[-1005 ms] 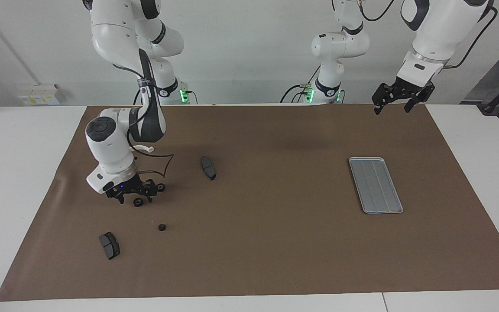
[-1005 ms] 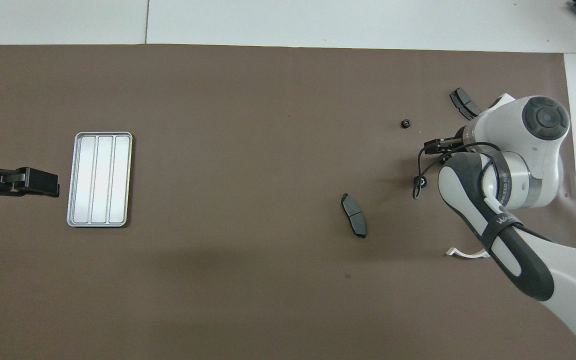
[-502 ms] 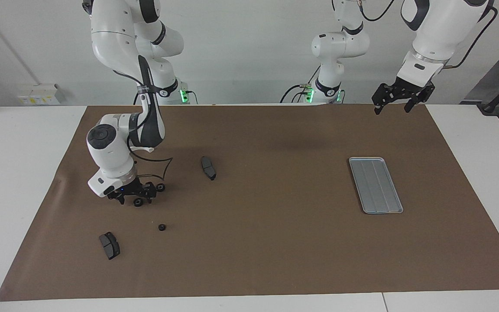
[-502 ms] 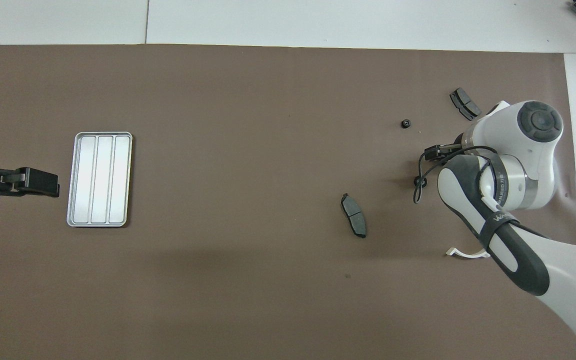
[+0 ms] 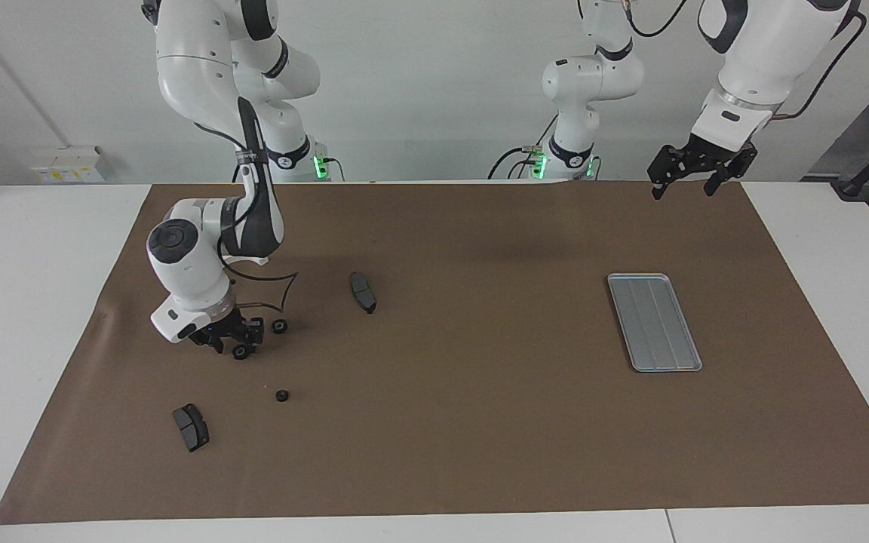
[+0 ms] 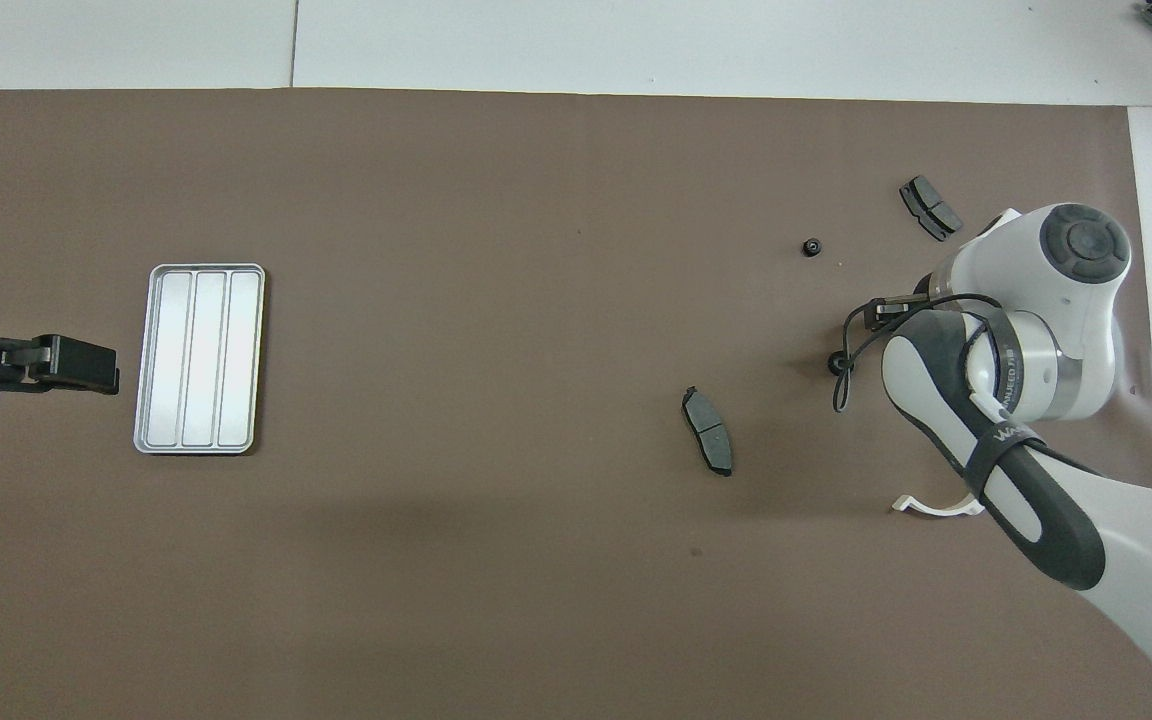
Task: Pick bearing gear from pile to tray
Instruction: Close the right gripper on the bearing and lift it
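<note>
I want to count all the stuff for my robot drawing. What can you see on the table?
table: one, white, under everything
mat: one, brown, covers most of the table
tray: one, silver-grey, nothing in it, toward the left arm's end
brake pads: two, dark grey, toward the right arm's end, one farther from the robots than the gears
small round gears: three, black, toward the right arm's end, one right at the right gripper
half-ring bracket: one, white, nearer to the robots than the gears, partly hidden by the right arm
left gripper: one, black, open, waits in the air near the tray
right gripper: one, black, down at a gear
</note>
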Available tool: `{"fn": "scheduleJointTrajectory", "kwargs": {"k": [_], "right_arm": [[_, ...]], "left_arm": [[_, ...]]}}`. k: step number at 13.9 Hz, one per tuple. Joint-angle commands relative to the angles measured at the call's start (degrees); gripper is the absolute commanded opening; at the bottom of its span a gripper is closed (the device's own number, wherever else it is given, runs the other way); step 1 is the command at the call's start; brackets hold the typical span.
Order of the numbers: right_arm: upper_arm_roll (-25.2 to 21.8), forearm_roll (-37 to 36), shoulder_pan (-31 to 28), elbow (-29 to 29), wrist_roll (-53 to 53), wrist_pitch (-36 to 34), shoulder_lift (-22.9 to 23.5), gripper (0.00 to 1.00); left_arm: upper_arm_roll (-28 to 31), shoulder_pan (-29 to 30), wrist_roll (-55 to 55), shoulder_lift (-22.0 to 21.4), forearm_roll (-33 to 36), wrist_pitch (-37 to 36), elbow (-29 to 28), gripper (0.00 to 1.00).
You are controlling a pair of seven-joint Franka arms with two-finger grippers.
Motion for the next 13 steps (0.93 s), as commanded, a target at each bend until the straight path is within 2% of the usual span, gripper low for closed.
{"fn": "scheduleJointTrajectory", "kwargs": {"k": [1, 3, 7, 8, 11, 13], "right_arm": [[0.4, 1.8, -0.7, -0.7, -1.8, 0.4, -0.2, 0.66], [0.4, 2.9, -0.7, -0.7, -1.9, 0.5, -0.2, 0.65], [0.4, 2.9, -0.7, -0.7, -1.9, 0.6, 0.0, 0.57], [0.4, 2.9, -0.7, -0.7, -1.9, 0.6, 0.1, 0.48], [0.4, 2.9, -0.7, -0.6, -1.7, 0.6, 0.1, 0.0], [0.3, 2.9, -0.7, -0.5, -1.5, 0.5, 0.1, 0.0]], "left_arm": [[0.1, 0.1, 0.2, -1.0, 0.6, 0.2, -1.1, 1.0], [0.1, 0.1, 0.2, -1.0, 0.5, 0.2, -1.1, 1.0], [0.1, 0.1, 0.1, -1.0, 0.5, 0.2, -1.1, 1.0], [0.1, 0.1, 0.1, -1.0, 0.5, 0.3, -1.1, 1.0], [0.1, 0.1, 0.2, -1.0, 0.5, 0.3, -1.1, 1.0], [0.0, 0.0, 0.3, -1.0, 0.6, 0.1, -1.1, 1.0]]}}
